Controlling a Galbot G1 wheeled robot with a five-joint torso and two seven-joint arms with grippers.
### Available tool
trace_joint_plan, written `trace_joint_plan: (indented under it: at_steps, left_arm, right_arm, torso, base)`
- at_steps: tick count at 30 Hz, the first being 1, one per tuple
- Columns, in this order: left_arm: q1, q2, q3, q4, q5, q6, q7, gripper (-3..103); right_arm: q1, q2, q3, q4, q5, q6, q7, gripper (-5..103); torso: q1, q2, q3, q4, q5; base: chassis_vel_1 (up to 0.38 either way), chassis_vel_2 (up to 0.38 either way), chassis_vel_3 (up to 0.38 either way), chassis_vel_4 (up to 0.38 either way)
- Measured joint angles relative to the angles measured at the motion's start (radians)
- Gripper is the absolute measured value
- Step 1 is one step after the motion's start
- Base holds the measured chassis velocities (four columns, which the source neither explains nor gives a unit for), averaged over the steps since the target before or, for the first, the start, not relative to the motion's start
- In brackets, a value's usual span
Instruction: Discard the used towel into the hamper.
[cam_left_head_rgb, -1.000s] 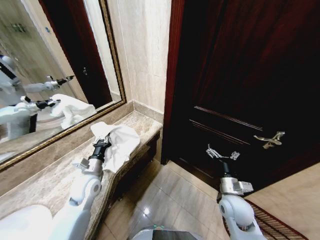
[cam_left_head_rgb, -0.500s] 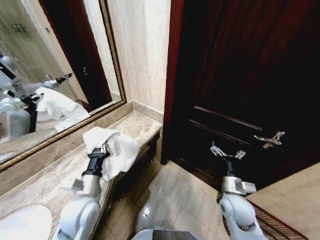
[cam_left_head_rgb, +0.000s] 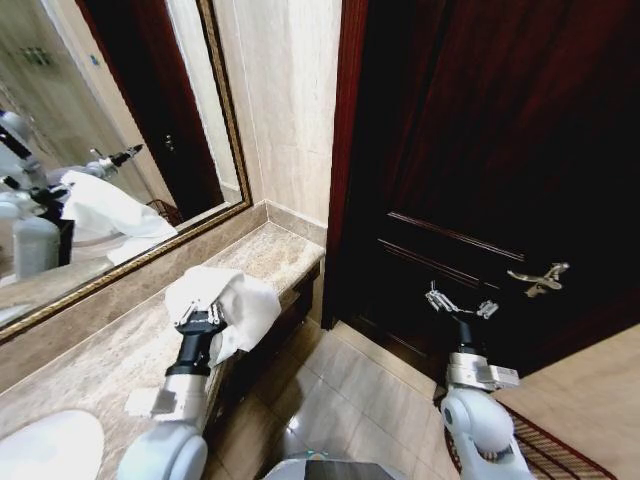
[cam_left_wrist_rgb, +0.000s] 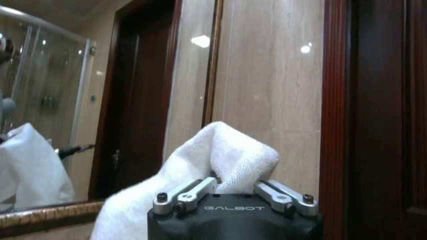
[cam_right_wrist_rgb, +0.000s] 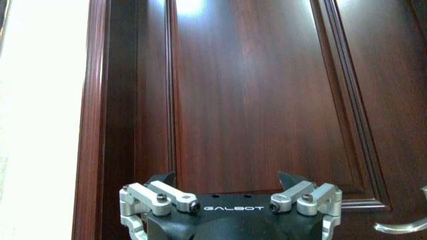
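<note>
The used towel is white and bunched, and it hangs over the front edge of the marble counter. My left gripper is shut on it from below. In the left wrist view the towel rises in a fold out of the left gripper, whose fingers pinch the cloth. My right gripper is open and holds nothing, raised in front of the dark wooden door. The right wrist view has the right gripper with its jaws spread wide, facing the door panel. The hamper is partly in view.
A gilt-framed mirror backs the counter and reflects the towel and arms. A white sink sits at the near left. The door has a metal lever handle. Tiled floor lies between the arms, and the ribbed hamper at the right.
My left gripper has drawn back toward me with the towel, lifting it off the counter's far end. The right gripper has drifted slightly right and stays open.
</note>
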Motion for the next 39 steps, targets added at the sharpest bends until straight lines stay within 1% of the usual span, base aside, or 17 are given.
trace_joint_plan:
  at_steps: [2,7,11,19,21,28,39]
  left_arm:
    - [-0.008,-0.008,-0.014,0.012,0.017,-0.024,0.008,4]
    - [-0.015,-0.022,-0.016,0.011,-0.001,-0.031,0.004,4]
    - [-0.036,-0.043,-0.023,0.011,-0.006,-0.054,-0.015,4]
    - [-0.046,-0.028,-0.048,0.008,-0.013,-0.054,-0.018,4]
    - [-0.048,-0.025,-0.051,0.013,-0.010,-0.069,-0.003,4]
    - [-0.050,-0.022,-0.047,0.018,-0.004,-0.074,0.005,4]
    - [-0.057,-0.015,-0.046,0.029,-0.001,-0.083,0.019,4]
  right_arm:
    - [-0.003,0.001,0.001,0.001,-0.006,-0.003,0.007,100]
    - [-0.016,0.001,0.011,0.009,-0.018,-0.030,0.009,100]
    - [-0.029,-0.001,0.016,0.017,-0.020,-0.037,0.008,100]
    - [-0.023,0.001,0.009,0.022,-0.020,-0.035,0.002,100]
    - [-0.024,0.005,0.006,0.022,-0.020,-0.020,-0.006,100]
    - [-0.033,0.004,0.010,0.027,-0.019,-0.012,-0.013,100]
    - [-0.041,-0.003,0.019,0.023,-0.012,0.001,-0.013,100]
  torso:
    - [0.000,0.000,0.000,-0.0002,-0.0001]
    - [0.000,0.000,0.000,-0.0001,-0.0001]
    - [0.000,0.000,0.000,-0.0002,-0.0002]
    - [0.000,0.000,0.000,-0.0001,-0.0003]
    - [0.000,0.000,0.000,0.0000,-0.0003]
    - [0.000,0.000,0.000,-0.0001,-0.0003]
    - [0.000,0.000,0.000,-0.0001,-0.0003]
  base:
    - [0.000,0.000,0.000,0.000]
    - [0.000,0.000,0.000,0.000]
    - [0.000,0.000,0.000,0.000]
    - [0.000,0.000,0.000,0.000]
    - [0.000,0.000,0.000,0.000]
    - [-0.004,-0.006,-0.010,-0.005]
    - [-0.065,-0.068,-0.066,-0.075]
